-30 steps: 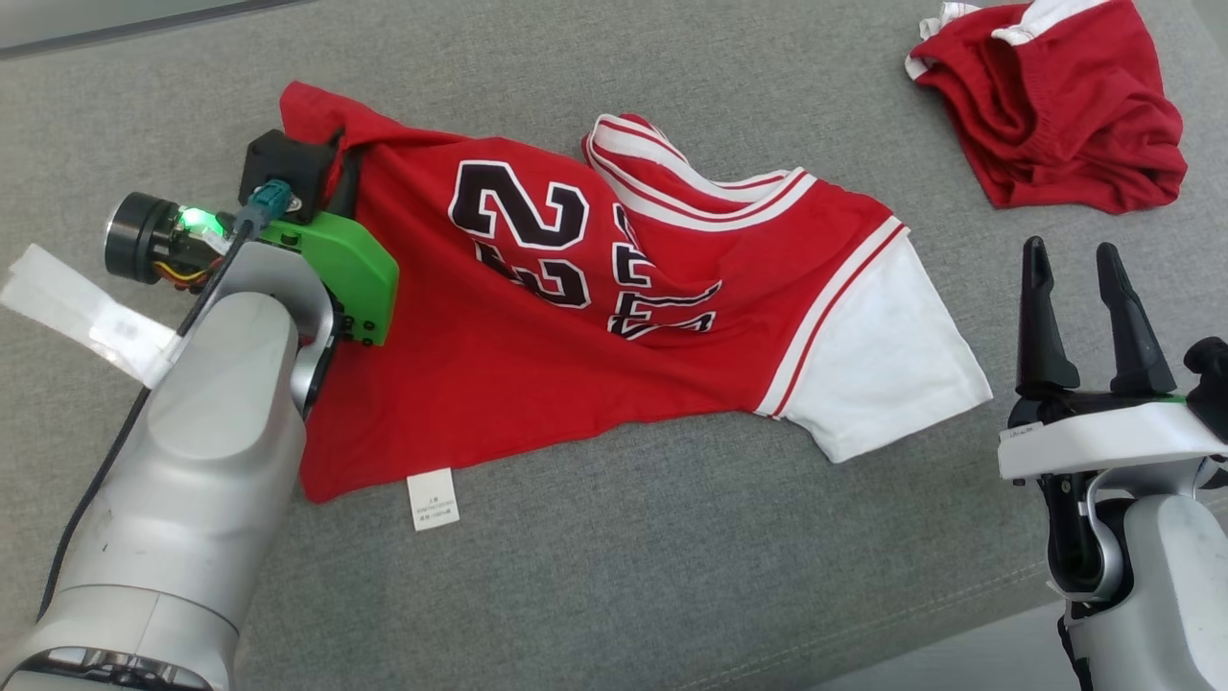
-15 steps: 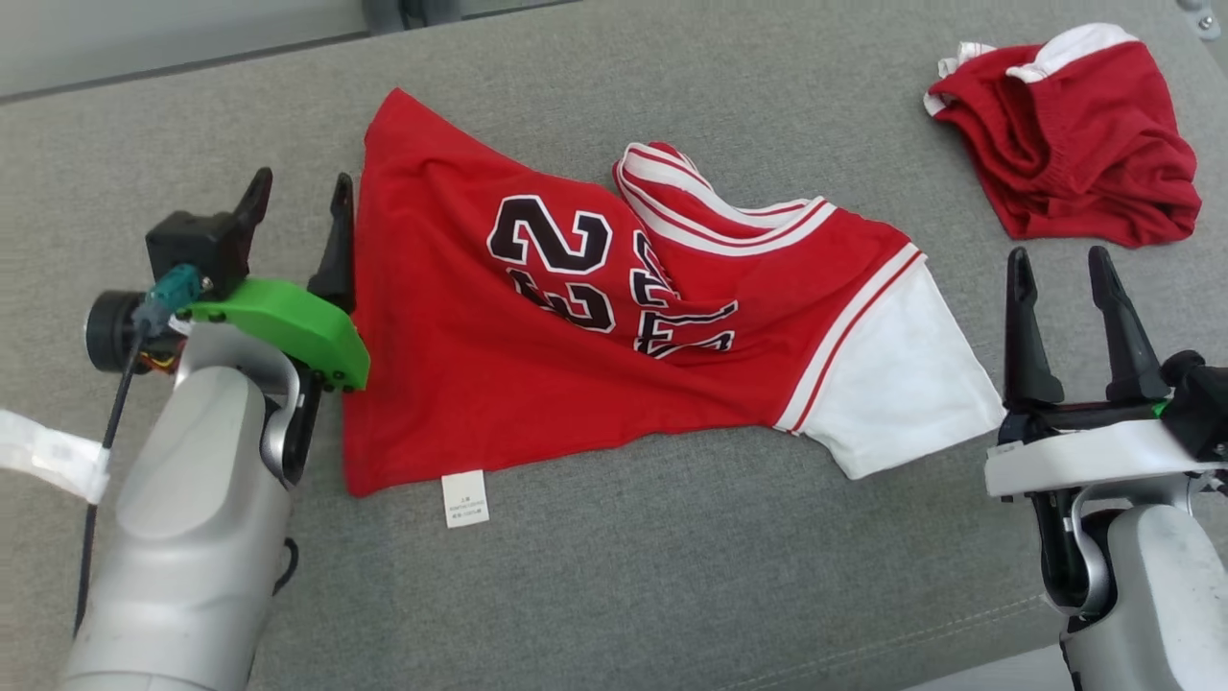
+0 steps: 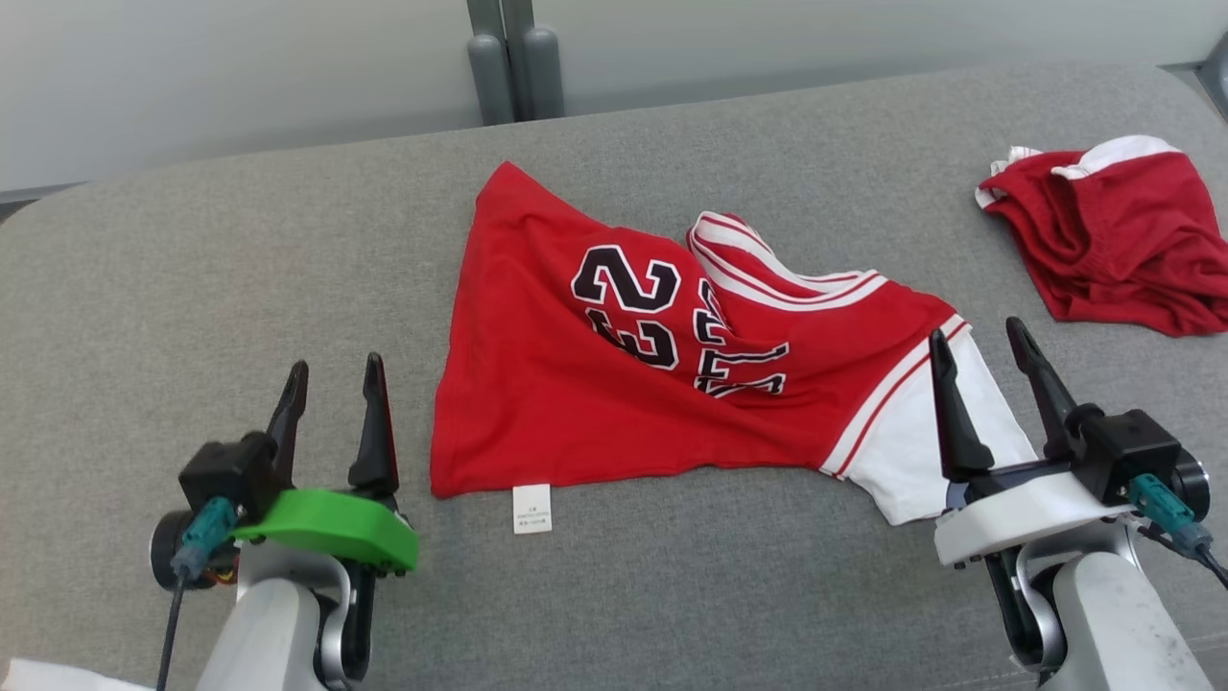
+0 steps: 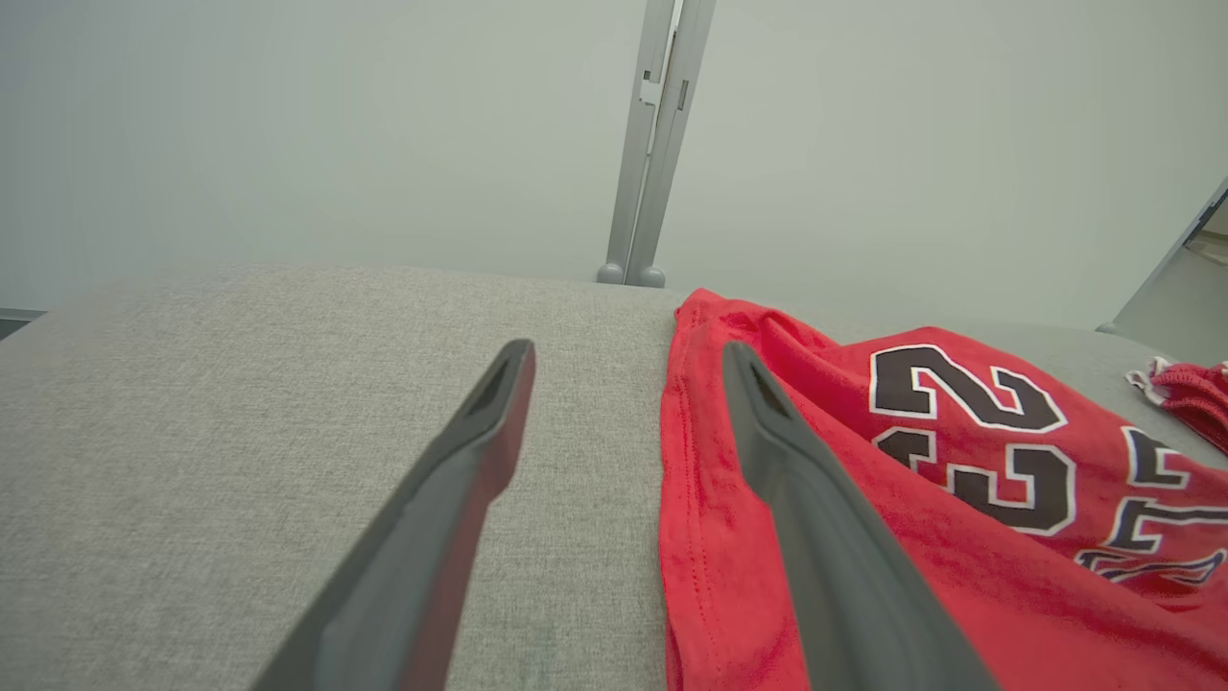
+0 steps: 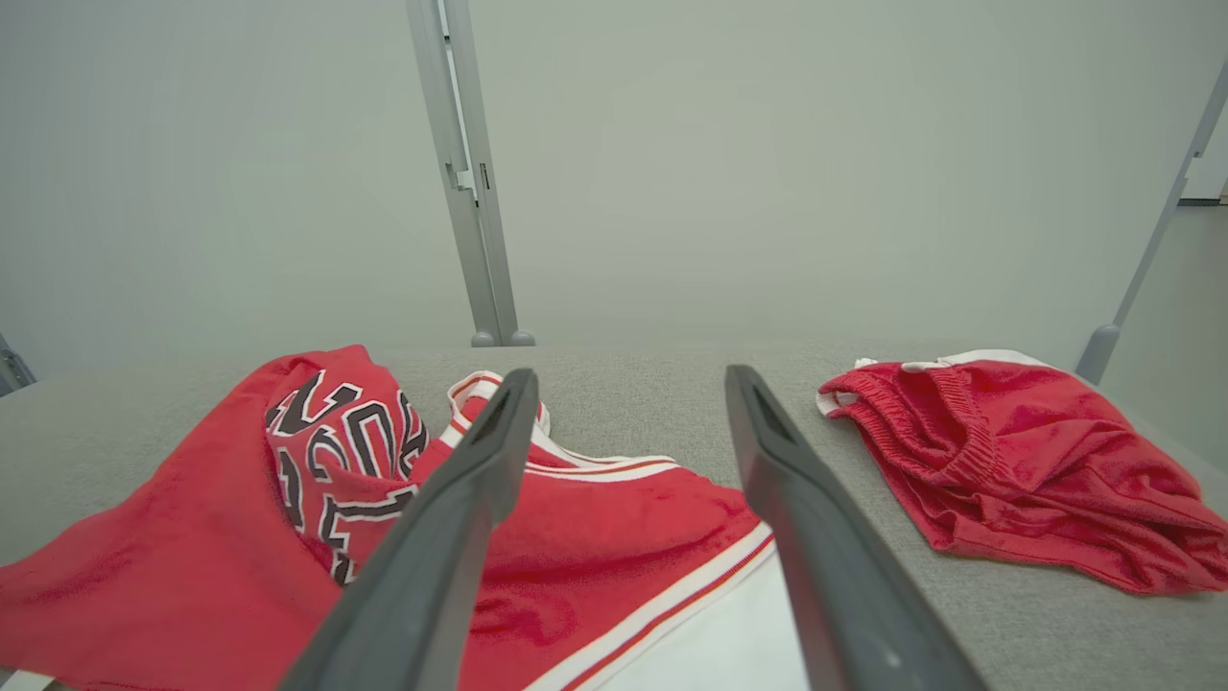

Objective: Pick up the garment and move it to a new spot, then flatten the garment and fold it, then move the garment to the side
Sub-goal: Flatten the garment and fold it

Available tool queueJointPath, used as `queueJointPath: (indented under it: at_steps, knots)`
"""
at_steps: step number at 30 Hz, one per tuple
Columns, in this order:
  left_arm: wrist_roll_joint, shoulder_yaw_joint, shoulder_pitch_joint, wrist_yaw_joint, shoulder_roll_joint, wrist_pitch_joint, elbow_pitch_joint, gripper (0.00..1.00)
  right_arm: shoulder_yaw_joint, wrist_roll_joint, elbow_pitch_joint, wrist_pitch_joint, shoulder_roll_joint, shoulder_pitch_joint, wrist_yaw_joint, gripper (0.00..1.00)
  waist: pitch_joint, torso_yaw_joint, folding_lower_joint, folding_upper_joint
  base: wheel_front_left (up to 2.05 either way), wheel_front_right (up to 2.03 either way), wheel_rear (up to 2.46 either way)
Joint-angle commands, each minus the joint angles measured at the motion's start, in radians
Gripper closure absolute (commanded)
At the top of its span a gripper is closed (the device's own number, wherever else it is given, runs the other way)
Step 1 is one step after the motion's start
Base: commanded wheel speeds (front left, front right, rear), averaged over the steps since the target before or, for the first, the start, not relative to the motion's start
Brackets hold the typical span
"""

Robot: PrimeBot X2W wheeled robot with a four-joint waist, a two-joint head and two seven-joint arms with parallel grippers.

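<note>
The red jersey (image 3: 537, 403) bears creased black numerals, a 2 legible; its white tag (image 3: 531, 508) is unreadable. The left gripper (image 3: 336, 369) and right gripper (image 3: 976, 331) hold their jaws apart.

Red jersey (image 3: 576, 403), soft matt knit cloth with white sleeve and thin white label (image 3: 531, 509); red shorts (image 3: 1113, 240), cloth of faint sheen; grey upholstered surface (image 3: 240, 288), coarse matt weave; left claw (image 3: 337, 362) and right claw (image 3: 975, 328), smooth matt dark plastic; green bracket (image 3: 336, 523), smooth plastic.

Bright, even, diffuse light, soft faint shadows, no glare, sharp focus, wrist views wide-angle stretched
</note>
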State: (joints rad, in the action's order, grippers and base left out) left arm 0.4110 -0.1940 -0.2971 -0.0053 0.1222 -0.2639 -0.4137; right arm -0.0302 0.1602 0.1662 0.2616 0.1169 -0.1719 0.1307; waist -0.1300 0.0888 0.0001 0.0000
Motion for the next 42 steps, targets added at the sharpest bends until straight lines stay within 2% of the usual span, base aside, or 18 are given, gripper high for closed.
queueJointPath:
  at_steps: [1, 8, 16, 35, 42]
  knots:
    - [-0.02, 0.007, 0.045, 0.005, -0.006, 0.0, 0.022, 0.0, -0.002, -0.016, 0.005, 0.004, -0.006, 0.025, 0.0, 0.0, 0.059, -0.042, -0.0001, 0.0, 0.0, 0.0, 0.0]
    - [-0.03, 0.037, 0.197, 0.017, -0.029, 0.0, 0.118, 0.0, 0.0, -0.033, 0.005, 0.005, -0.038, 0.085, 0.0, 0.0, 0.101, -0.047, -0.0001, 0.0, 0.0, 0.0, 0.0]
    - [-0.046, 0.06, 0.293, 0.022, -0.041, 0.0, 0.181, 0.0, -0.003, -0.03, 0.006, 0.005, -0.06, 0.112, 0.0, 0.0, 0.114, -0.041, -0.0001, 0.0, 0.0, 0.0, 0.0]
    - [-0.068, 0.06, 0.29, 0.01, -0.052, 0.0, 0.166, 0.0, -0.005, -0.023, 0.027, 0.005, -0.066, 0.094, 0.0, 0.0, 0.107, -0.05, -0.0001, 0.0, 0.0, 0.0, 0.0]
    - [-0.07, 0.041, 0.278, 0.006, -0.055, 0.0, 0.151, 0.0, 0.074, -0.071, 0.083, 0.004, -0.065, 0.087, 0.0, 0.0, 0.091, -0.051, -0.0001, 0.0, 0.0, 0.0, 0.0]
